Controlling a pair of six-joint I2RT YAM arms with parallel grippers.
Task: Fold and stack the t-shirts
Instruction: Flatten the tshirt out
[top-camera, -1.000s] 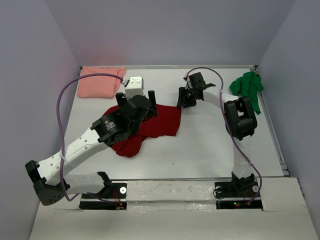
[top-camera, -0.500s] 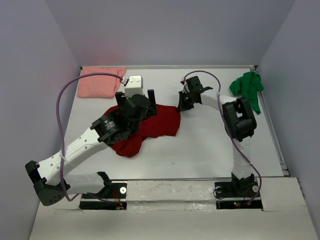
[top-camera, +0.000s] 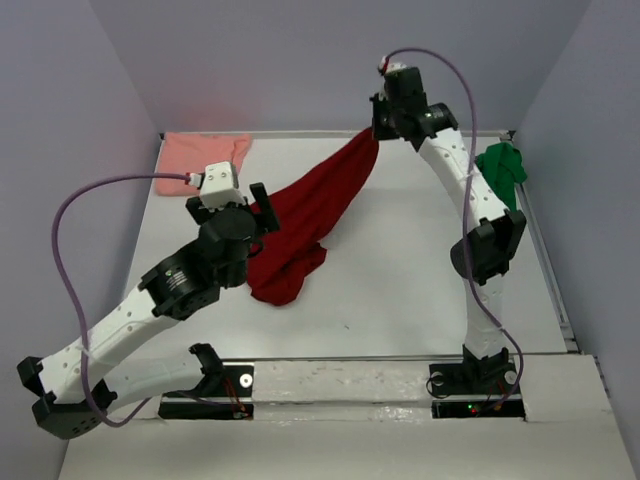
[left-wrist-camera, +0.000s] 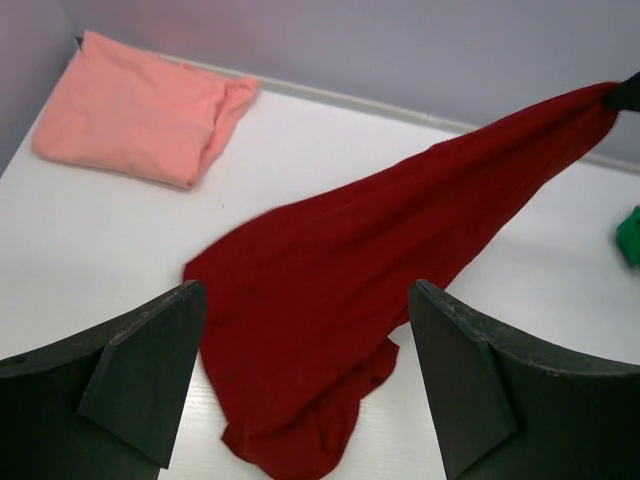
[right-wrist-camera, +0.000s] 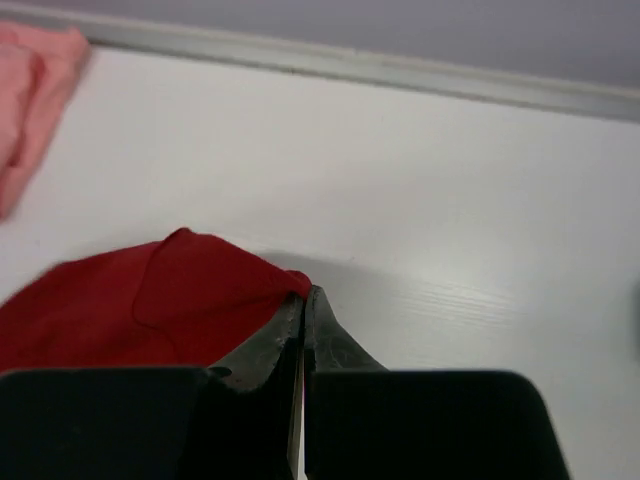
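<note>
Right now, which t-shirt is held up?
The dark red t-shirt, pinched at one end by the right fingers; the pink t-shirt and green t-shirt lie untouched.

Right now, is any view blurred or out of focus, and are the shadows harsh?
Top external: sharp, evenly lit, only soft shadows on the table. Left wrist: dark red t-shirt crisp, left hand slightly soft. Right wrist: softest, right hand close and blurred, faint shadow beside the t-shirt.

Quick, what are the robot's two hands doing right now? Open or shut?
Left gripper: open, holding nothing.
Right gripper: shut on the dark red t-shirt.
</note>
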